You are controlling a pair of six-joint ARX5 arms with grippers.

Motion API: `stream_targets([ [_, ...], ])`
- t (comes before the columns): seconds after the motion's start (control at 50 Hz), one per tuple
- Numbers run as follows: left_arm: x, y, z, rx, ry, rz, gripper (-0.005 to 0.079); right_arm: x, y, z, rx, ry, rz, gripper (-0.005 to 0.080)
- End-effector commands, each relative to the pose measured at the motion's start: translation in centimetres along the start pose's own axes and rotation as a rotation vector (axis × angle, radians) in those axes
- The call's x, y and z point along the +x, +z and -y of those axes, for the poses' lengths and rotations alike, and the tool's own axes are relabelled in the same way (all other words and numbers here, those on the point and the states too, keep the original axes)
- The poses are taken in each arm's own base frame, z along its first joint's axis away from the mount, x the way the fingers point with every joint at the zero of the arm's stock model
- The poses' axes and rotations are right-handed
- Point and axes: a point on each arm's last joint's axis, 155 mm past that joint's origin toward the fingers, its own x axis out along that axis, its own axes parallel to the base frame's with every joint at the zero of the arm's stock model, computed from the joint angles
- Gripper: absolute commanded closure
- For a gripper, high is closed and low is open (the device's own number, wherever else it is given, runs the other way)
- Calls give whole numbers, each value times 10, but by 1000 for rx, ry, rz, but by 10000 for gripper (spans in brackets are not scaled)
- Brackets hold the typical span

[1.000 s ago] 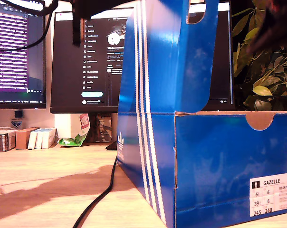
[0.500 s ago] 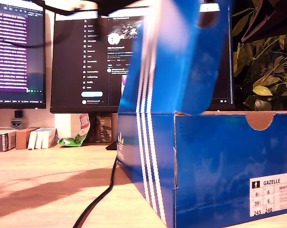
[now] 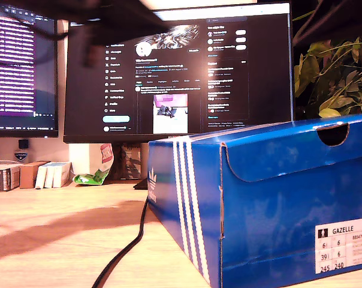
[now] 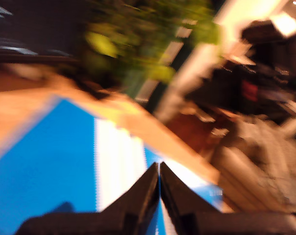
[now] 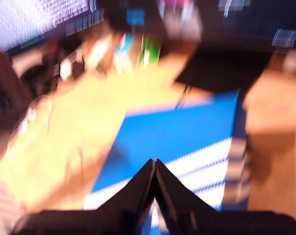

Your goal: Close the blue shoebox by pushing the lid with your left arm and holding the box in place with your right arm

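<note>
The blue shoebox (image 3: 271, 210) with white stripes stands on the wooden desk at the exterior view's right, its lid (image 3: 277, 144) lying down over the box. Both wrist views are blurred. My first gripper (image 4: 159, 167) is shut with nothing in it, just above the blue lid (image 4: 45, 166). My second gripper (image 5: 154, 164) is also shut and empty, over the striped lid (image 5: 177, 137). A dark blurred arm (image 3: 109, 18) shows at the exterior view's top left; I cannot tell which arm it is.
Two monitors (image 3: 187, 72) stand behind the box, with a leafy plant (image 3: 331, 66) at the exterior view's right. A black cable (image 3: 124, 252) runs across the desk beside the box. Small boxes (image 3: 25, 175) and a green packet (image 3: 94, 177) sit at the back.
The lid stood upright a second ago, tipped over half a second ago, and now lies down on the box. The dark arm has swung toward the exterior view's left.
</note>
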Motion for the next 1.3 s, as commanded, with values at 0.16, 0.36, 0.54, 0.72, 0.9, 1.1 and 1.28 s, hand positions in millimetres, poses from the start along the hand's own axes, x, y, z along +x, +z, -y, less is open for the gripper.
stream_targets([
  [0.16, -39, 25, -7, 85, 102, 72, 761, 11, -23, 13, -40, -66, -105, 764],
  [0.36, -63, 29, -13, 115, 179, 82, 761, 32, -51, 28, -19, -73, -219, 764],
  [0.54, -79, 27, -20, 129, 245, 78, 761, 54, -74, 31, -15, -46, -306, 764],
  [0.72, -89, 26, -20, 137, 275, 74, 761, 61, -86, 46, -94, -143, -365, 764],
  [0.9, -100, 25, -22, 142, 316, 75, 761, 60, -59, 44, -154, -160, -269, 764],
  [1.1, -120, 31, -23, 201, 394, 105, 761, 24, 11, 39, -277, -270, -19, 764],
  [1.28, -140, 43, -25, 249, 462, 153, 761, -22, 63, 50, -321, -413, 184, 764],
])
